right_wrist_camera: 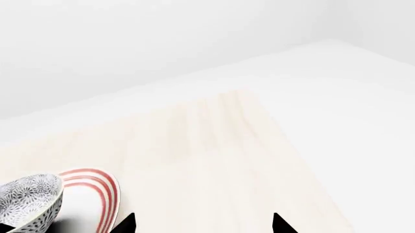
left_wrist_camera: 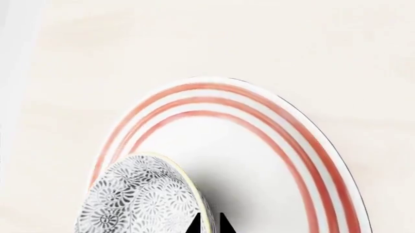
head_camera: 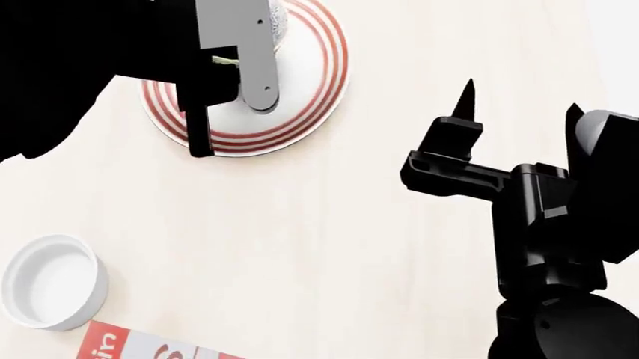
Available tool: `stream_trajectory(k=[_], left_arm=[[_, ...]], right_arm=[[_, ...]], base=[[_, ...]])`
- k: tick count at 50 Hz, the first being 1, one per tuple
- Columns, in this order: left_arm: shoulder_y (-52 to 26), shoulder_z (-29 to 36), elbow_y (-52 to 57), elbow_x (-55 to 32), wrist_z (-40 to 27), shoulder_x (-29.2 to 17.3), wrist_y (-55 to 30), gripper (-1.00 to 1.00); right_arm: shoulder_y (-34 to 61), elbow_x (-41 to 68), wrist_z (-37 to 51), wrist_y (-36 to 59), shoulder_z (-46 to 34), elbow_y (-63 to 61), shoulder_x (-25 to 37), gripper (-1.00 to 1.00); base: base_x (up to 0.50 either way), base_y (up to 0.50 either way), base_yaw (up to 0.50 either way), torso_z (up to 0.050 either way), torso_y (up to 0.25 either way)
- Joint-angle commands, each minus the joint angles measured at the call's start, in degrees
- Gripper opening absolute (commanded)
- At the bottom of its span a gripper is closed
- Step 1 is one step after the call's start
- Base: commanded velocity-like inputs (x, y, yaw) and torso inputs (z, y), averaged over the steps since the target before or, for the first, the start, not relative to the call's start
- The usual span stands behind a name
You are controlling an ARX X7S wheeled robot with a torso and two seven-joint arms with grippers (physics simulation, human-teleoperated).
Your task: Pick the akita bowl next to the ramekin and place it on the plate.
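Observation:
The akita bowl (left_wrist_camera: 139, 199), grey-speckled with a pale rim, hangs tilted just over the red-ringed plate (left_wrist_camera: 259, 145). My left gripper (left_wrist_camera: 207, 224) is shut on the bowl's rim, one fingertip on each side of the wall. In the head view my left arm covers most of the bowl (head_camera: 278, 21) above the plate (head_camera: 299, 112). The white ramekin (head_camera: 52, 281) sits at the near left of the table. My right gripper (right_wrist_camera: 201, 224) is open and holds nothing, off to the right of the plate (right_wrist_camera: 97, 187), with the bowl (right_wrist_camera: 29, 199) at that view's edge.
A red and white box (head_camera: 150, 345) lies at the near edge beside the ramekin. The pale wooden tabletop (head_camera: 349, 224) stretches between the two arms. A white wall stands behind the table's far edge in the right wrist view.

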Motion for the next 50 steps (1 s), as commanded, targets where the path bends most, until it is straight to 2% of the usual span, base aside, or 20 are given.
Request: stream_trajectory(k=[1, 13, 14, 24, 50], left_arm=[[-0.42, -0.66, -1.01, 0.27, -0.35, 0.63, 0.88, -1.00], [-0.40, -0.26, -4.22, 1.38, -0.53, 2.14, 2.44, -1.00], [-0.43, -0.29, -4.24, 1.33, -0.36, 2.20, 2.38, 1.00], [-0.34, -0.39, -3.72, 1.43, -0.82, 2.07, 1.78, 1.00], [-4.06, -3.29, 5.60, -0.31, -4.82, -0.44, -2.20, 1.00]], right_arm=[[-0.09, -0.06, 0.00, -0.38, -0.26, 0.15, 0.09, 1.00], [-0.36, -0.29, -0.24, -1.10, -0.45, 0.47, 0.22, 1.00], [-0.33, -0.25, -0.20, -1.05, -0.47, 0.48, 0.24, 1.00], [-0.55, -0.31, -0.26, -1.47, -0.61, 0.56, 0.35, 1.00], [-1.06, -1.41, -1.25, -3.59, -1.47, 2.14, 0.37, 1.00]], base=[[0.00, 0.00, 0.00, 0.000, 0.000], [0.00, 0.00, 0.00, 0.000, 0.000], [0.00, 0.00, 0.00, 0.000, 0.000], [0.00, 0.00, 0.00, 0.000, 0.000], [0.00, 0.00, 0.00, 0.000, 0.000]])
